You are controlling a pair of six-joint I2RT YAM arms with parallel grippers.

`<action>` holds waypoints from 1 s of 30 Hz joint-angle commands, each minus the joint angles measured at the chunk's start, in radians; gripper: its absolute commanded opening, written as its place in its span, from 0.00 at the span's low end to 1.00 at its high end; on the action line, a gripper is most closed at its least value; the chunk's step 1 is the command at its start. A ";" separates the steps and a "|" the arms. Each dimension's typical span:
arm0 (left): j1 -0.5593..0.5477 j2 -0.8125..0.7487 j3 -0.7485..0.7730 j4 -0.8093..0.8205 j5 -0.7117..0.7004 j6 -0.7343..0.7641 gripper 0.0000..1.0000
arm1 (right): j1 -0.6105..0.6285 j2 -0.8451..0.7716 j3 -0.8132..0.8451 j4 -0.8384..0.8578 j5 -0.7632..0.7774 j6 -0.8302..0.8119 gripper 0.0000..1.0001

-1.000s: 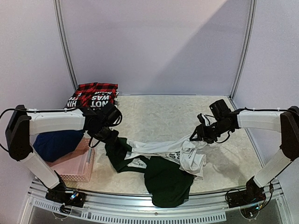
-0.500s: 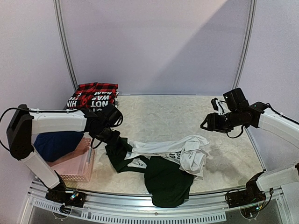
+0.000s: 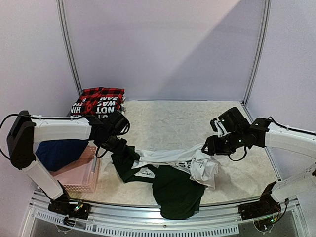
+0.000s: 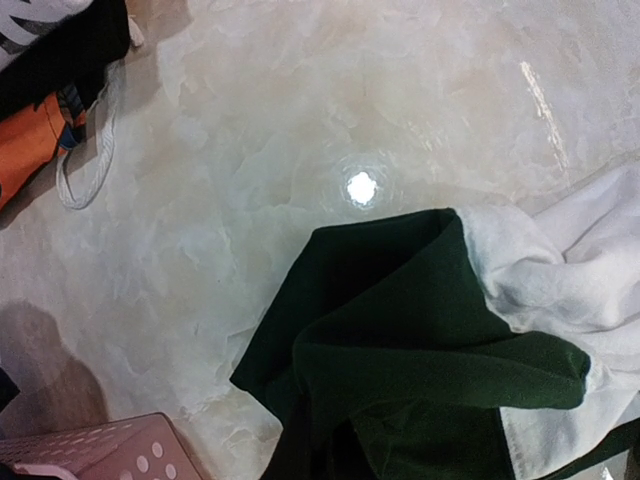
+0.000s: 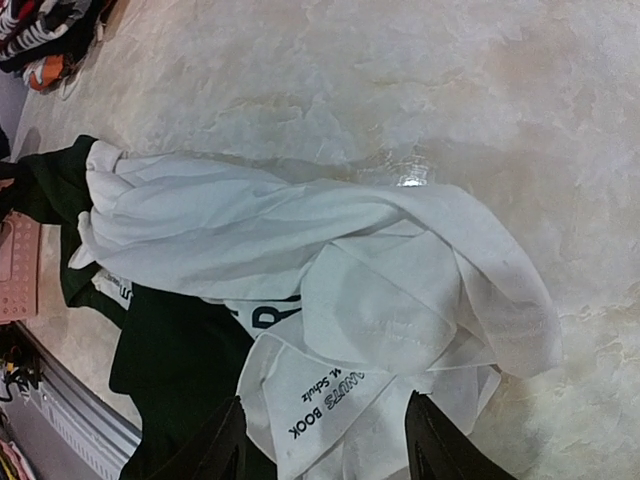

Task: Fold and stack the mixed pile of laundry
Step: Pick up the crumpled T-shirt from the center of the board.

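Basket (image 3: 79, 184) holds navy garment (image 3: 58, 151); left hand (image 3: 117, 144) clenched on T-shirt (image 3: 201, 168); right hand (image 5: 320, 442) released.

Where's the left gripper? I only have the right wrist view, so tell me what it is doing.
Observer: The left gripper is shut on the dark green end of the white-and-green shirt, on the shirt's left side.
Operator: Report what sits in the pink basket.
Observer: A dark blue garment is heaped in the basket.
Operator: Name the top piece of the folded stack.
Observer: A red-and-black plaid shirt tops the stack, at the far left corner of the table.
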 commanded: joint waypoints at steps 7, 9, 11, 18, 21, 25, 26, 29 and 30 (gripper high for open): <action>-0.003 -0.009 -0.022 0.033 0.022 -0.011 0.00 | 0.033 0.108 -0.026 0.101 0.081 0.077 0.55; -0.005 -0.004 -0.021 0.035 0.023 -0.011 0.00 | 0.039 0.133 -0.014 0.104 0.090 0.077 0.52; -0.006 -0.003 -0.021 0.037 0.024 -0.011 0.00 | 0.044 0.163 0.001 0.096 0.109 0.078 0.48; -0.009 -0.007 -0.029 0.038 0.019 -0.011 0.00 | 0.046 0.232 0.029 0.054 0.208 0.086 0.43; -0.009 -0.005 -0.031 0.041 0.022 -0.011 0.00 | 0.049 0.247 0.041 0.044 0.233 0.087 0.40; -0.011 0.000 -0.031 0.044 0.024 -0.011 0.00 | 0.047 0.264 0.053 0.040 0.257 0.083 0.34; -0.011 -0.001 -0.031 0.043 0.023 -0.011 0.00 | 0.047 0.268 0.054 0.042 0.261 0.081 0.33; -0.011 -0.001 -0.033 0.043 0.022 -0.010 0.00 | 0.048 0.285 0.061 0.041 0.270 0.079 0.29; -0.012 0.000 -0.033 0.042 0.021 -0.010 0.00 | 0.047 0.292 0.063 0.041 0.272 0.079 0.28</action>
